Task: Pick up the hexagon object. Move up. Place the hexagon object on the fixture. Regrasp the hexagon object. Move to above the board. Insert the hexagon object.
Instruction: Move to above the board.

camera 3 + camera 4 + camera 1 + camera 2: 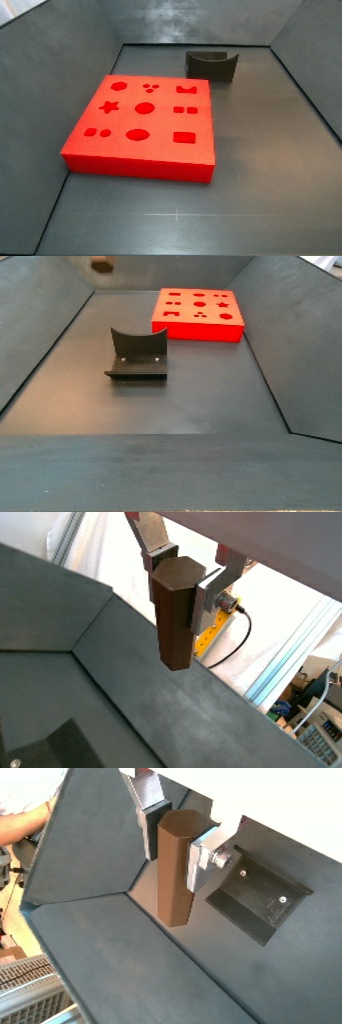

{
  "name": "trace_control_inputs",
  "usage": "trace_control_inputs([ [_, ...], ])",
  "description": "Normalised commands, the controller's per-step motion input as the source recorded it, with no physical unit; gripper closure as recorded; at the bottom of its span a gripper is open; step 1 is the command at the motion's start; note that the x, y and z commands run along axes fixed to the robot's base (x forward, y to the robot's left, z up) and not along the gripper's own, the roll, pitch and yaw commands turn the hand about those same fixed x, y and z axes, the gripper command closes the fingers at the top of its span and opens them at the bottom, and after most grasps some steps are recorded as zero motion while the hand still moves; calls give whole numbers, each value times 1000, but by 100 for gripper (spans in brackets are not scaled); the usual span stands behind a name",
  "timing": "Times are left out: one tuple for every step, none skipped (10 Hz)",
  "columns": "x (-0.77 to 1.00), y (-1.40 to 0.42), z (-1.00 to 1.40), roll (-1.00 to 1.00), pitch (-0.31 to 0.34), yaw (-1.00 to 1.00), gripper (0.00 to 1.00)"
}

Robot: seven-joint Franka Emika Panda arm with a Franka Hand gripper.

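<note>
The hexagon object (173, 617) is a long brown six-sided peg, and my gripper (182, 580) is shut on its upper end in both wrist views. The gripper (178, 844) carries the peg (175, 883) at a tilt, well above the dark floor. The fixture (261, 899) lies below and to one side of the peg. In both side views the fixture (211, 65) (136, 353) stands bare, apart from the red board (144, 125) (201, 313) with its shaped cutouts. Only a brown tip of the peg (100, 265) shows at a side view's upper edge; the gripper itself is out of frame there.
Sloping dark grey walls (301, 85) enclose the floor on all sides. A yellow part with a black cable (210, 637) sits outside the enclosure, beyond the wall edge.
</note>
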Motion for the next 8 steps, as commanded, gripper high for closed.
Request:
trace_control_inputs([
  [57, -18, 721, -40, 161, 100, 100],
  [34, -15, 442, -43, 139, 118, 100],
  [27, -14, 273, -50, 124, 122, 100],
  [-633, -1000, 128, -1000, 27, -76, 100],
  [-640, -1000, 120, -1000, 9, -79, 100],
  [-662, -1000, 129, -1000, -4, -79, 100],
  [-686, -1000, 114, -1000, -16, -79, 100],
  [-690, -1000, 115, -1000, -18, -81, 100],
])
